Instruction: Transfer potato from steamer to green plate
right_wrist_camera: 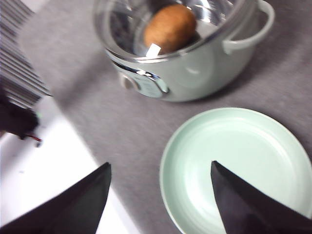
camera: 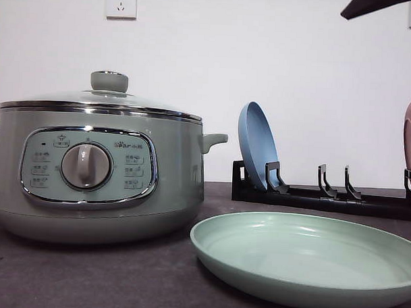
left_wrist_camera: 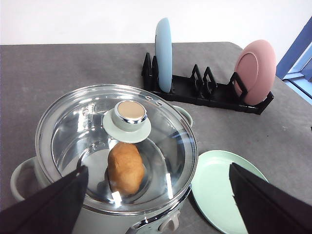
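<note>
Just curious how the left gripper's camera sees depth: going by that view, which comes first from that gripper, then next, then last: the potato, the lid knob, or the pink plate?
1. Lid knob, on top of the glass lid, nearest the left gripper.
2. Potato, under the lid.
3. Pink plate, in the far rack.

The control panel [camera: 88, 165] on the front of the steamer [camera: 97, 170] carries a small brand mark to the upper right of its dial [camera: 86, 165], too small to read. Rows of tiny button labels flank the dial, likewise illegible.
</note>
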You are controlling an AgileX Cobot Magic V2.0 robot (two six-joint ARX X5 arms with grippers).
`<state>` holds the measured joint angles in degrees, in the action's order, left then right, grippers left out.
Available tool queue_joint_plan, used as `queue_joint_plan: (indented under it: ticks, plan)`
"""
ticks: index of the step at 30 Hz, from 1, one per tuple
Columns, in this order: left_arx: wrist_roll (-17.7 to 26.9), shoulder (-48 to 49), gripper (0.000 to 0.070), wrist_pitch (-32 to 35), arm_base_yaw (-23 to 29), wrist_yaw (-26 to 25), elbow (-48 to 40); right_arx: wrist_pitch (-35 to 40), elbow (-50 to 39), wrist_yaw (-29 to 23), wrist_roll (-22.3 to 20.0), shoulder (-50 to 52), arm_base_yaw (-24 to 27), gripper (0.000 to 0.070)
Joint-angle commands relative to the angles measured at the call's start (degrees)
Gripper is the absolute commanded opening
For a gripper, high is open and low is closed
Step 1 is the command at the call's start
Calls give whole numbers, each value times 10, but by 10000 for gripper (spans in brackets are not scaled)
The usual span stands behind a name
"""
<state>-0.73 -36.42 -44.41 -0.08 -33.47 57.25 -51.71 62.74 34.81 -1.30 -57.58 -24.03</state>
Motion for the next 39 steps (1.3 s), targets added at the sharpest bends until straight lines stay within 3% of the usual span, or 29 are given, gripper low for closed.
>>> queue_joint_plan:
  ticks: [1,14,20,28,39]
  plan:
    - [7,-3,592,4,0,-6,13,10,10,13,-9,-4,5,405]
    - [-9,-30,592,2,-1,-6,22,20,10,12,-8,-4,10,405]
    - [-13,-127,592,-26,-25,-3,117,21,10,12,-8,-4,10,405]
    - [17,-300,590,-120,-86,79,283,21,10,12,-8,-4,10,405]
    - [47,-474,590,-147,-183,209,381,24,10,12,-8,-4,10,405]
